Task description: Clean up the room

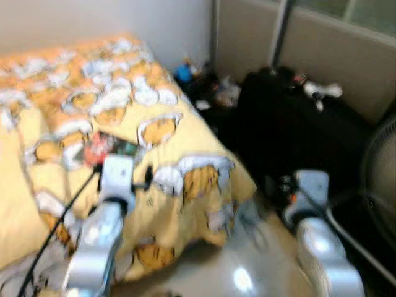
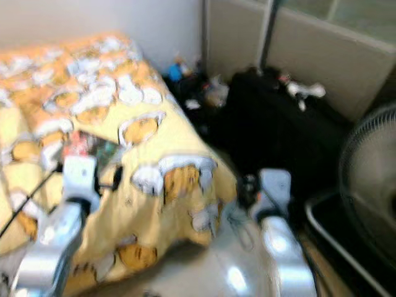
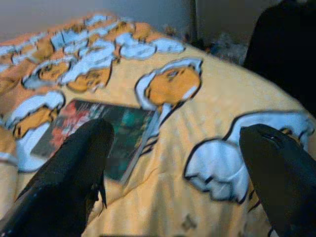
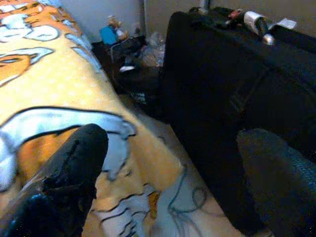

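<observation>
Little looks done: a book (image 3: 98, 136) lies on the bed (image 1: 185, 142) at the left gripper's (image 3: 177, 173) eleven o'clock, both grippers' fingers apart, empty.

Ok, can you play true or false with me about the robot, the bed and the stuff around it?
1. A book lies on the yellow blanket. True.
2. The left gripper is holding the book. False: it is open, just short of the book.
3. A black suitcase stands beside the bed. True.
4. The right gripper is shut. False: its fingers are wide apart.
5. The blanket is plain blue. False: it is yellow with orange cartoon egg yolks.
</observation>
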Robot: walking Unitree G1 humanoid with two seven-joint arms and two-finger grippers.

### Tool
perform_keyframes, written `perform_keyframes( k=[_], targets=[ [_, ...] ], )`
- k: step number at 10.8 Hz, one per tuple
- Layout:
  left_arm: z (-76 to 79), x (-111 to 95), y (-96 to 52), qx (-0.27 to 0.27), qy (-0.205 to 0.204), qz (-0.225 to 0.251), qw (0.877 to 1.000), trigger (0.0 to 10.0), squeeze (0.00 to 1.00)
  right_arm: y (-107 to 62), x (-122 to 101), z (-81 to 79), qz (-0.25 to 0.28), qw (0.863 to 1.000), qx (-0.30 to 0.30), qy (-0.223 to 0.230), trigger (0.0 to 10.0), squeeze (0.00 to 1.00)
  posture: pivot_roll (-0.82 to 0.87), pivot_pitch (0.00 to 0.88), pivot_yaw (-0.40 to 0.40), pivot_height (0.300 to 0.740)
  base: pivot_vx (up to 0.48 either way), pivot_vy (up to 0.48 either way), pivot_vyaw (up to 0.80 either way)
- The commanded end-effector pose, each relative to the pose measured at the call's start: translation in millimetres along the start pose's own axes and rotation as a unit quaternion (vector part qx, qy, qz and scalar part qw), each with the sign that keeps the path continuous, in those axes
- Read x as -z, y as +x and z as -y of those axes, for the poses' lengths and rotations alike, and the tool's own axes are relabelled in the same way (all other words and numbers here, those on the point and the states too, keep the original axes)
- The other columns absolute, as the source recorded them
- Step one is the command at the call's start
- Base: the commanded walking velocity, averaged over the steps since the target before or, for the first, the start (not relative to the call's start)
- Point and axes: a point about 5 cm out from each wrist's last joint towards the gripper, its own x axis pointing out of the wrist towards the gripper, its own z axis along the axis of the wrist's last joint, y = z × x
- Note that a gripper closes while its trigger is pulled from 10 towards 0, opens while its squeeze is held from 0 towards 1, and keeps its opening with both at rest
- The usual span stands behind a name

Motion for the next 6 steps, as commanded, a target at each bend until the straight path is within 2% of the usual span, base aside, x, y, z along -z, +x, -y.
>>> perform_keyframes(
  k=[1, 2, 3, 4, 6],
  targets=[
    [2.2, -2, 2.6, 0.000, -0.004, 0.004, 1.000, 10.0, 0.00, 3.1, -10, 7.0, 0.018, 1.000, 0.009, -0.007, 10.0, 0.00, -0.08, 0.000, 0.063, 0.740, 0.000, 0.371, 0.80],
    [3.1, -5, 8.4, 0.000, -0.002, 0.012, 1.000, 10.0, 0.00, 7.6, -15, 19.4, 0.022, 0.999, 0.043, 0.004, 10.0, 0.00, -0.08, 0.000, 0.051, 0.740, 0.000, 0.375, 0.80],
    [2.5, -13, 12.9, -0.008, 0.002, 0.026, 1.000, 10.0, 0.00, 10.9, -14, 21.6, 0.019, 0.999, 0.043, 0.014, 10.0, 0.00, -0.05, 0.000, 0.048, 0.740, 0.000, 0.375, 0.00],
    [3.5, -16, 13.7, -0.009, 0.002, 0.030, 1.000, 10.0, 0.00, 14.0, -9, 22.5, 0.007, 0.999, 0.043, -0.006, 10.0, 0.00, -0.05, 0.000, 0.045, 0.740, 0.000, 0.379, 0.00],
    [1.2, -12, 11.8, -0.014, 0.002, 0.029, 0.999, 10.0, 0.00, 20.4, -12, 20.1, 0.005, 0.999, 0.041, 0.009, 10.0, 0.00, -0.06, 0.000, 0.045, 0.740, 0.000, 0.375, 0.00]
  ],
)
